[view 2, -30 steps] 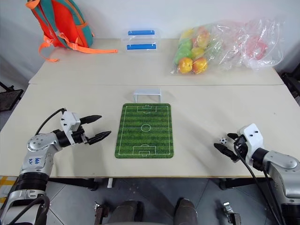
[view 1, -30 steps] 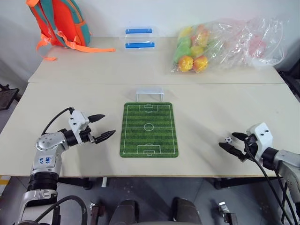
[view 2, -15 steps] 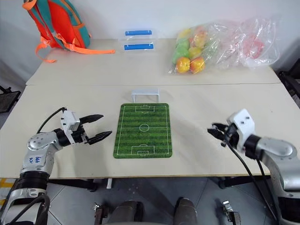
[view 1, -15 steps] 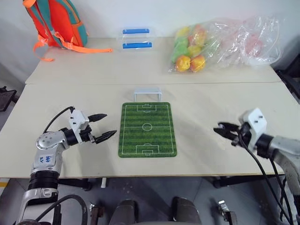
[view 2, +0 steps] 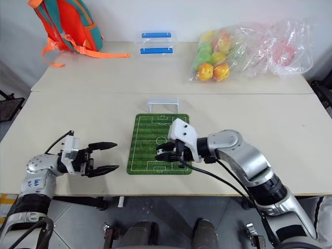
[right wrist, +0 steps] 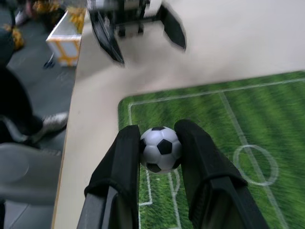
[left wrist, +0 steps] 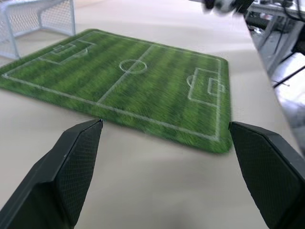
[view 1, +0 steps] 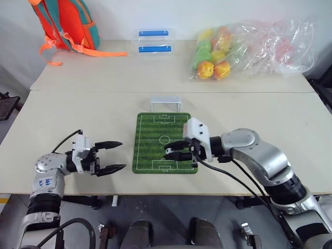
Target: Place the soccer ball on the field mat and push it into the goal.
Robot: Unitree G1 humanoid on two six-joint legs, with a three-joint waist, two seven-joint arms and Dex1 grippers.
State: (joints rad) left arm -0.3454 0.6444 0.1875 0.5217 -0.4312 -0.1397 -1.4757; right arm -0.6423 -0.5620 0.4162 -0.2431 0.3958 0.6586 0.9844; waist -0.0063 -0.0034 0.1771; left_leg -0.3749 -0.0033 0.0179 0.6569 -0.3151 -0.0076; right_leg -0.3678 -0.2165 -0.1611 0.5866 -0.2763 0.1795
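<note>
Right gripper (right wrist: 161,143) is clamped on the ball (right wrist: 160,149), one black finger on each side, ball fully visible between the tips. It hangs over the near half of the mat (view 1: 150,142), above the penalty box by the mat's near edge, pointing toward the robot's left. The ball is clear of the mat.

Mat lies flat in the middle of the near tabletop (view 1: 249,116), long side running away from the robot. Goal (view 1: 166,103) stands just past the mat's far edge, touching or nearly so, mouth facing the mat.

Left gripper (view 1: 111,155) is spread wide with nothing in it, low over the tabletop near the near-left edge, beside the mat's left side, pointing at the mat but apart from it.

Far tabletop: backpack (view 1: 67,23) at the far-left corner, two clear boxes (view 1: 153,41) with blue handles at the far edge's middle, a plastic bag of fruit (view 1: 244,46) toward the far-right.
</note>
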